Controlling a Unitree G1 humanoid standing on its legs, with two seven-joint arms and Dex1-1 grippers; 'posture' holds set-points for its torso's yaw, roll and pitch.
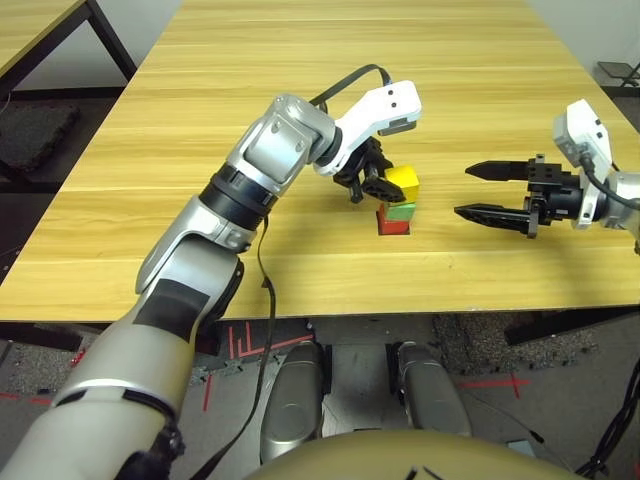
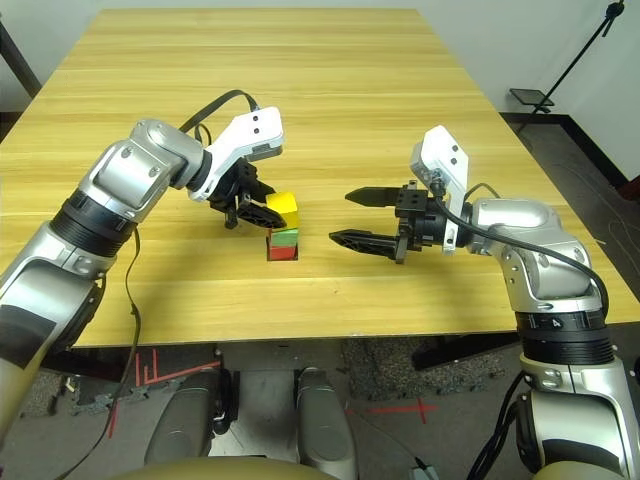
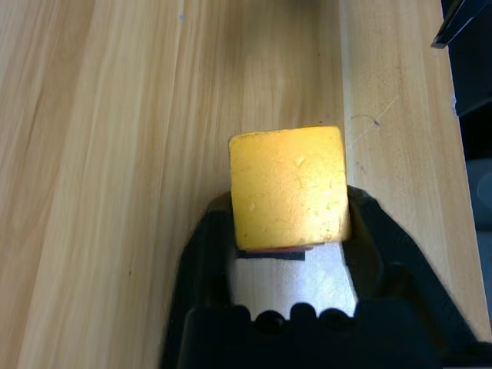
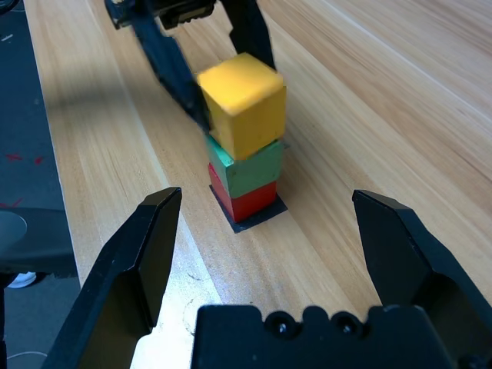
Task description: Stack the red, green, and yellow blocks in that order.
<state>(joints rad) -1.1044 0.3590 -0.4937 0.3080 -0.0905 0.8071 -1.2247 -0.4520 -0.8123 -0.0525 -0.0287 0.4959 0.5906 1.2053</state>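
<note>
The red block (image 4: 250, 201) sits on a flat black square patch (image 4: 261, 218) on the table. The green block (image 4: 247, 167) rests on it, and the yellow block (image 4: 242, 104) is on top, turned slightly askew. My left gripper (image 1: 386, 186) reaches in from the left, its fingers (image 3: 209, 238) pressed against both sides of the yellow block (image 3: 288, 188). My right gripper (image 1: 462, 191) hovers open a short way right of the stack (image 1: 396, 208), its fingertips pointing at it with nothing between them.
The wooden table (image 1: 330, 90) stretches far behind the stack. Its front edge (image 1: 300, 310) lies close below the blocks. A second table (image 1: 30, 30) stands at the far left, and a dark stand (image 2: 575, 65) is on the floor at the right.
</note>
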